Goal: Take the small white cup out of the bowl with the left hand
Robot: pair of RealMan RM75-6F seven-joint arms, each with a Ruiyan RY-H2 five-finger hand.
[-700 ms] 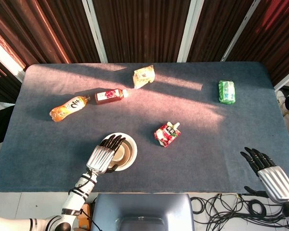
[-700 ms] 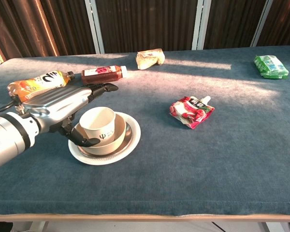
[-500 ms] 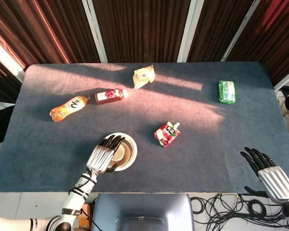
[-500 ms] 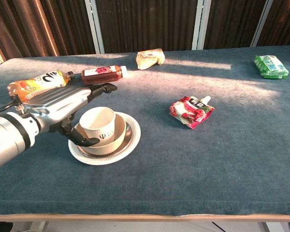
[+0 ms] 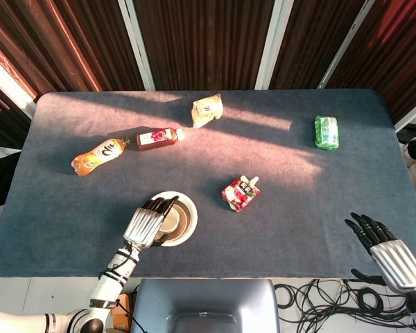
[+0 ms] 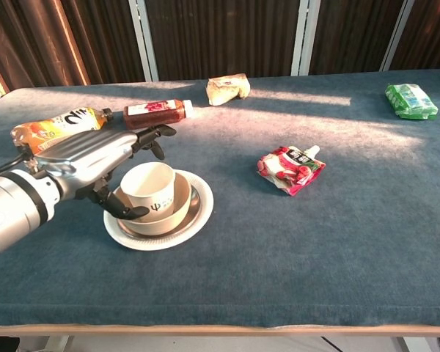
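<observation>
Chest view shows the left hand with its fingers now bending downward over the small white paper cup, where a moment ago they reached out nearly straight above it; the hand itself has barely shifted, and cup, bowl and everything else on the table lie as before. The cup stands upright inside the shallow cream bowl, which sits on a round white plate. It is beside the silver back of the hand, with the dark fingertips hanging beyond its far rim and the dark thumb curled round its near left side, just beside the wall; whether thumb or fingers actually touch the cup cannot be told. The fingers are partly curled and spread wide enough to span the cup, and the cup's base remains in the bowl.

From the head view the left hand covers the left part of the bowl. The right hand hovers over the table's near right corner, fingers spread and holding nothing. On the blue-grey cloth lie an orange drink bottle, a red drink bottle, a beige snack bag, a red pouch and a green packet.
</observation>
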